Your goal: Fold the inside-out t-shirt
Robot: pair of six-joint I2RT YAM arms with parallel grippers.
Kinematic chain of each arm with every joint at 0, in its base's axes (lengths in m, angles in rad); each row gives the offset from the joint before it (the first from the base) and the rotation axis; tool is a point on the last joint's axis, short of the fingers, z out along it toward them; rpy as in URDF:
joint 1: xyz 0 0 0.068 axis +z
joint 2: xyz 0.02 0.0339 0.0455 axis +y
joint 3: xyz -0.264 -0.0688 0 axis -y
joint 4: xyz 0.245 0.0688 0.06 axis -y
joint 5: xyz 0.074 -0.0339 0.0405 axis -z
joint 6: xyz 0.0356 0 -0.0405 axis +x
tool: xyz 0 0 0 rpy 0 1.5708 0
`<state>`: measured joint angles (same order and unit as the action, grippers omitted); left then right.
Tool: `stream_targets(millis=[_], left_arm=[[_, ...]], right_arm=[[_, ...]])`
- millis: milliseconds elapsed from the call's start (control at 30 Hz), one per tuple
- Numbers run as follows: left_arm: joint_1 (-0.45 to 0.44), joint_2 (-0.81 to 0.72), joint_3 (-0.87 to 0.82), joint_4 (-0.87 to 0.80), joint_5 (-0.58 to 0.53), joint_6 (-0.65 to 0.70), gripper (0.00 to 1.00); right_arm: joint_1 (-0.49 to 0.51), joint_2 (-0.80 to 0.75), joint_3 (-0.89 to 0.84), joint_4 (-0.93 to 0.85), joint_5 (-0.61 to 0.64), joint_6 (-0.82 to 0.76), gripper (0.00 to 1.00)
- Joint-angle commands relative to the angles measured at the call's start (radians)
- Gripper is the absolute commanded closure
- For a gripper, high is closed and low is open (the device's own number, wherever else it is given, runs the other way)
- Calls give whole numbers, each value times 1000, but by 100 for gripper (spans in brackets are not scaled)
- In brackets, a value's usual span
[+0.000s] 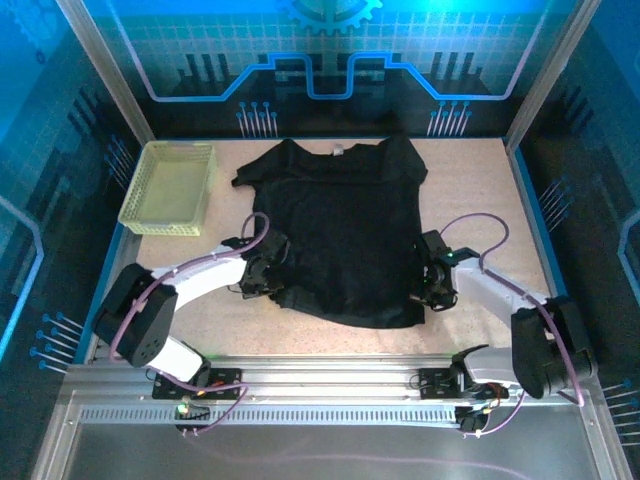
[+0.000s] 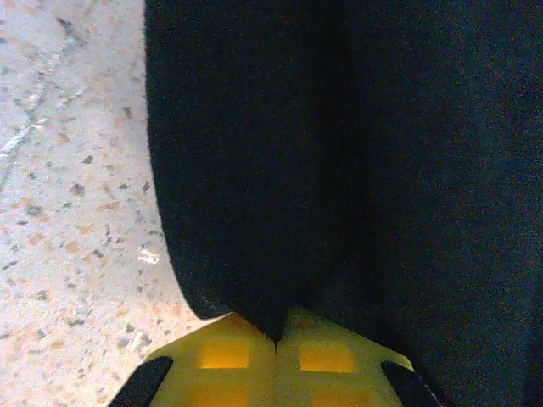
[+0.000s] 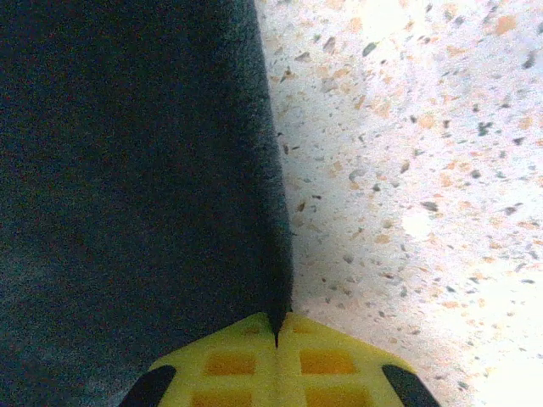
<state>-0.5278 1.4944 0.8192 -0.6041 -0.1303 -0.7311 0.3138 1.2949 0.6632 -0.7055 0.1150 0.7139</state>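
Speckled beige table [image 1: 480,200]: black short-sleeved fabric t-shirt [image 1: 340,230] spread flat at centre, both near corners pinched.
Collar points away from the arm bases. Pale yellow-green mesh basket [image 1: 160,227] sits apart, off the shirt's left sleeve. Left gripper [image 2: 277,339]: yellow fingers together, clamped on the near-left hem edge. Right gripper [image 3: 277,332]: likewise, on the near-right edge. Small white tag [image 1: 338,150] at the collar.
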Motion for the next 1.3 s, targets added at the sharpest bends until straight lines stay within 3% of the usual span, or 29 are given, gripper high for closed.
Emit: stream_targets(millis=[0, 267, 367, 500, 600, 667, 800, 833, 900, 967, 1133, 1267], left_arm=[[-5, -121, -26, -30, 2, -8, 100], [-2, -454, -83, -88, -19, -62, 100], [0, -504, -113, -115, -4, -91, 100], [25, -455, -170, -161, 17, -136, 95], [55, -379, -209, -161, 69, -143, 81], [57, -356, -193, -194, 52, -135, 64], [55, -404, -102, -297, -58, -102, 42], [47, -421, -77, -295, -66, -75, 38], [-11, -429, -23, -280, -73, -16, 35], [-122, -386, 46, -267, -92, 40, 35], [-428, -168, 198, -305, -207, 94, 33], [-608, -13, 277, -265, -238, 192, 25]], right_arm=[[-7, -65, 70, -93, 75, -15, 100], [-74, -195, 282, -294, 236, -80, 100], [-87, -204, 297, -313, 230, -90, 100], [-83, -163, 229, -254, 172, -82, 100], [-80, -99, 158, -187, 134, -71, 100], [-80, -56, 142, -164, 137, -64, 100], [-82, -28, 154, -150, 156, -81, 88], [-82, -29, 168, -152, 150, -94, 80], [-77, -37, 197, -175, 159, -97, 61], [-70, -64, 210, -206, 193, -103, 51], [-63, -152, 245, -230, 183, -116, 36], [-34, -213, 222, -226, 151, -103, 31]])
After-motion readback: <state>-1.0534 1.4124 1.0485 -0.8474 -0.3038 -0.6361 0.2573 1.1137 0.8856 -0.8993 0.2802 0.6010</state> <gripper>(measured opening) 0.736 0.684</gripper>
